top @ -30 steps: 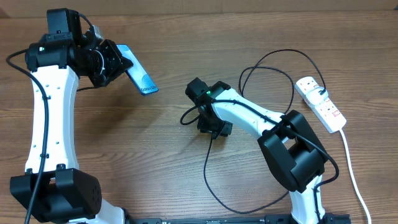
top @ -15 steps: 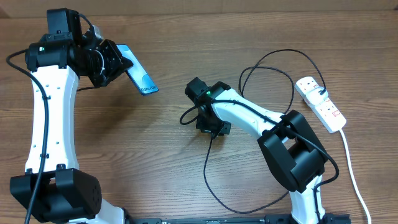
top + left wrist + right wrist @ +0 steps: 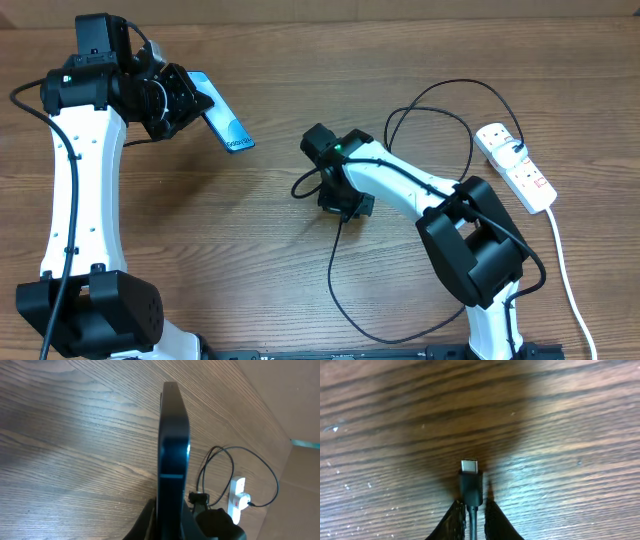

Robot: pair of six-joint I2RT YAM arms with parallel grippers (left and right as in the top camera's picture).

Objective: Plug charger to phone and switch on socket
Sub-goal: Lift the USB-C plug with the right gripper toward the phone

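Item: charger (image 3: pixel 470 482), its plug tip lying flat on the table (image 3: pixel 250 230) at centre. The right gripper (image 3: pixel 472 510) is straddling the cable just behind the plug, jaws nearly together; whether they are biting cannot be told. The left gripper (image 3: pixel 178 100) is clamping the phone (image 3: pixel 222 125) aloft at ten o'clock. The socket (image 3: pixel 515 165) is sitting at three o'clock. Advised: pinching close behind the plug and keeping it straight.

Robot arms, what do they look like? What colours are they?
The left arm and the right arm both have smooth white shells with chunky black joints and black bases. A thin black cable runs along the left arm's white part. The right arm has a tiny green light near its wrist. The fingers are black and taper to narrow tips.
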